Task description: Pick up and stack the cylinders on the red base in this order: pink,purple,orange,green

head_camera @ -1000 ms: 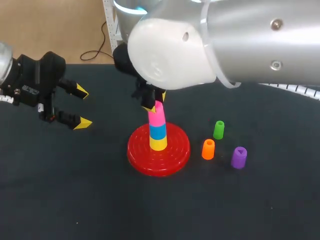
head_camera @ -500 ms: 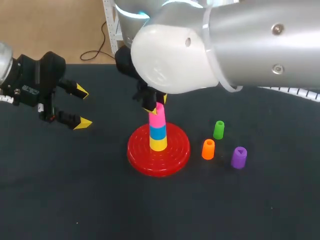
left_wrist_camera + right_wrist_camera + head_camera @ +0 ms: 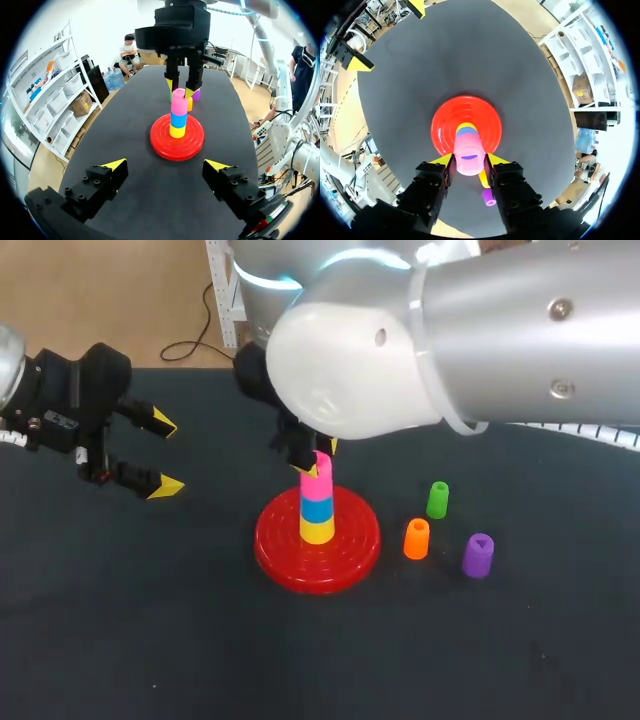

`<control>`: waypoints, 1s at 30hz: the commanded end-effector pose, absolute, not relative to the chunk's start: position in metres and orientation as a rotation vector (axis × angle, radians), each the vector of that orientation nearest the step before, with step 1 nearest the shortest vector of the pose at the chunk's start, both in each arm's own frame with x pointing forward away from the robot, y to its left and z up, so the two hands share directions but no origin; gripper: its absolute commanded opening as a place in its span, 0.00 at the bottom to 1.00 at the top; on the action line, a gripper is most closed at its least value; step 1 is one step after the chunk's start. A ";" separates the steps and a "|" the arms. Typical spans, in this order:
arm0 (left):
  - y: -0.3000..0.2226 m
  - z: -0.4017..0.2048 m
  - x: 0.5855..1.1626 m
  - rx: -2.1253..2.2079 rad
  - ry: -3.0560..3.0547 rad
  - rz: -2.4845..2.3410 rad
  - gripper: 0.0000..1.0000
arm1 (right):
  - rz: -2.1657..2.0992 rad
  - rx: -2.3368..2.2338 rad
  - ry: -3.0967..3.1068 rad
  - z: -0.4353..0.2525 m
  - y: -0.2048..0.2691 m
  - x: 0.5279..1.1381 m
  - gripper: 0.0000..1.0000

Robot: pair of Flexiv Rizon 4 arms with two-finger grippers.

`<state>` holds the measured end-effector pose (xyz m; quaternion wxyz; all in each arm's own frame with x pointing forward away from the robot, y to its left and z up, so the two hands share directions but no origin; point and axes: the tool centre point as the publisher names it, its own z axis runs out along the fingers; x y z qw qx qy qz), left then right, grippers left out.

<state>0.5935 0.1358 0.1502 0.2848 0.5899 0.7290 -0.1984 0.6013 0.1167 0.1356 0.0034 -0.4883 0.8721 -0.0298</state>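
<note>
The right pincer (image 3: 469, 161) is closed on the pink cylinder (image 3: 317, 478), with a yellow tip against each side near its top. The pink cylinder sits on a blue cylinder (image 3: 317, 505) over a yellow cylinder (image 3: 318, 529), stacked at the centre of the red base (image 3: 285, 550). Right of the base, on the dark surface (image 3: 150, 620), stand the green cylinder (image 3: 437, 499), orange cylinder (image 3: 416, 538) and purple cylinder (image 3: 478, 554). Left of the base, the left pincer (image 3: 166, 455) hangs spread wide, holding nothing.

1. Base (image 3: 285, 545): mid-table (image 3: 150, 620), bearing a three-cylinder stack (image 3: 318, 512).
2. Right gripper (image 3: 320, 460): above the stack, fingers touching both sides of its top cylinder (image 3: 320, 480).
3. Three loose cylinders (image 3: 416, 538): right of base.
4. Left gripper (image 3: 166, 455): well left.
</note>
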 end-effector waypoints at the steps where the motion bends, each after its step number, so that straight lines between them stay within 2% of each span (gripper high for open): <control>1: 0.136 0.150 0.595 1.580 1.949 -0.533 1.00 | -0.072 -1.524 2.686 0.127 0.118 0.601 0.47; 2: 0.136 0.150 0.595 1.580 1.949 -0.533 1.00 | -0.058 -1.515 2.667 0.133 0.117 0.601 0.93; 3: 0.136 0.150 0.595 1.580 1.949 -0.533 1.00 | -0.037 -1.506 2.652 0.139 0.115 0.602 1.00; 14: 0.136 0.150 0.595 1.580 1.949 -0.533 1.00 | -0.002 -1.452 2.586 0.171 0.063 0.599 1.00; 30: 0.136 0.150 0.595 1.580 1.949 -0.533 1.00 | 0.044 -1.387 2.690 0.094 -0.042 0.551 1.00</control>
